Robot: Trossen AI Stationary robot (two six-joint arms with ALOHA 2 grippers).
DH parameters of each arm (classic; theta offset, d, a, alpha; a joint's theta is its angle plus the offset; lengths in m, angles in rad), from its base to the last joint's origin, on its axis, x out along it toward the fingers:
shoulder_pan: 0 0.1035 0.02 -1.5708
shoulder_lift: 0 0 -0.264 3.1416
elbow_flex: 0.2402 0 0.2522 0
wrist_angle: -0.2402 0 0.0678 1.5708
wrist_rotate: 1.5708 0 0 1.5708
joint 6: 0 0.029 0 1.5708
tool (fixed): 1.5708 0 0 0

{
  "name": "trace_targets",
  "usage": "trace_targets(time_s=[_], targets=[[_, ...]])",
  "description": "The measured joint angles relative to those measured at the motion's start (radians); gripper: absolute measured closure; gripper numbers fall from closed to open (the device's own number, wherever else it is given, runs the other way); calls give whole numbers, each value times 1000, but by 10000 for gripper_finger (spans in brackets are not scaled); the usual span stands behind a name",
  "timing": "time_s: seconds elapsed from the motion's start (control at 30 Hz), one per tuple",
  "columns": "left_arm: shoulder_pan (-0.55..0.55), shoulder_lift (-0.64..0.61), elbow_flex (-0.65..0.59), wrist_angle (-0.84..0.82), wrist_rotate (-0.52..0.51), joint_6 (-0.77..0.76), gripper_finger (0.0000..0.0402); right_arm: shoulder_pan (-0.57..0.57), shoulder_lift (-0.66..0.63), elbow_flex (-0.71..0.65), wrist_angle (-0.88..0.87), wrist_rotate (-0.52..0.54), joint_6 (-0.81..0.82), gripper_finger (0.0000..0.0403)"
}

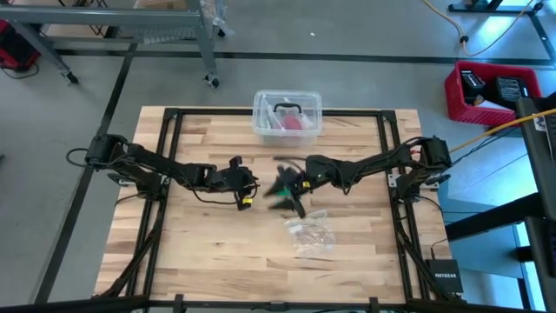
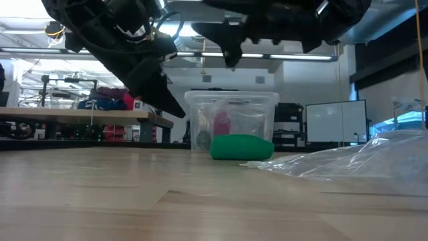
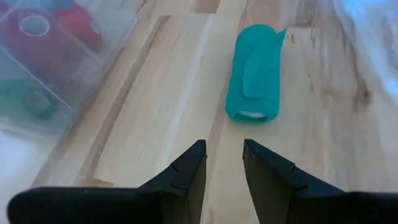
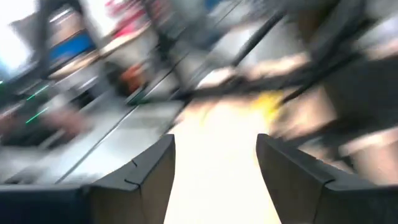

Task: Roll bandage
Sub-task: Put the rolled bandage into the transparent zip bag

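**Both tools apart and empty, rolled bandage lying loose on the table**

The left tool (image 3: pixel 222 163) hangs just above the wood near the middle of the table (image 1: pixel 208 252), its two dark fingers (image 3: pixel 189 171) a little apart with nothing between them. Directly ahead of it, not touching, lies the bandage (image 3: pixel 254 73): a teal-green roll lying on its side, one loose flap folded over the outside. The right tool (image 4: pixel 214 163) is lifted over the same middle patch, blurred in the overhead view, its fingers spread with nothing gripped.

Nothing sits between the left tool and the roll. Just on the near side of the bandage lies a crumpled clear plastic bag (image 1: pixel 309 233). At the far edge stands a clear plastic tub (image 1: pixel 287 114) holding a pink-red item (image 2: pixel 221 124) and other rolls. Off the table to the far right, a red crate (image 1: pixel 492 91) sits on the floor.
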Motion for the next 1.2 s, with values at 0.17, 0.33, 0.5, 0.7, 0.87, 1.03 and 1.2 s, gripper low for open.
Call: trace_targets(time_s=[0.17, 0.33, 0.5, 0.7, 0.87, 1.03, 1.2], targets=[[-9, 0, 0, 19, 1, -193, 302, 69, -1, 1, -268, -196, -46, 175], [-16, 0, 1, 29, 27, -352, 302, 179, -6, 0, -734, 55, -152, 175], [-97, 7, 0, 110, 72, -367, 302, 287, -33, -7, -1009, 324, -161, 175], [-180, 6, 1, 238, 70, -373, 302, 342, -38, -79, -1001, 443, -135, 175], [-209, 28, 0, 235, 50, -438, 302, 315, -17, -145, -792, 447, -113, 175], [-225, 101, 0, 298, 46, -495, 302, 291, 35, -148, -663, 477, -110, 175], [-222, 222, 1, 374, 40, -594, 302, 293, 109, -145, -530, 485, -123, 175]])
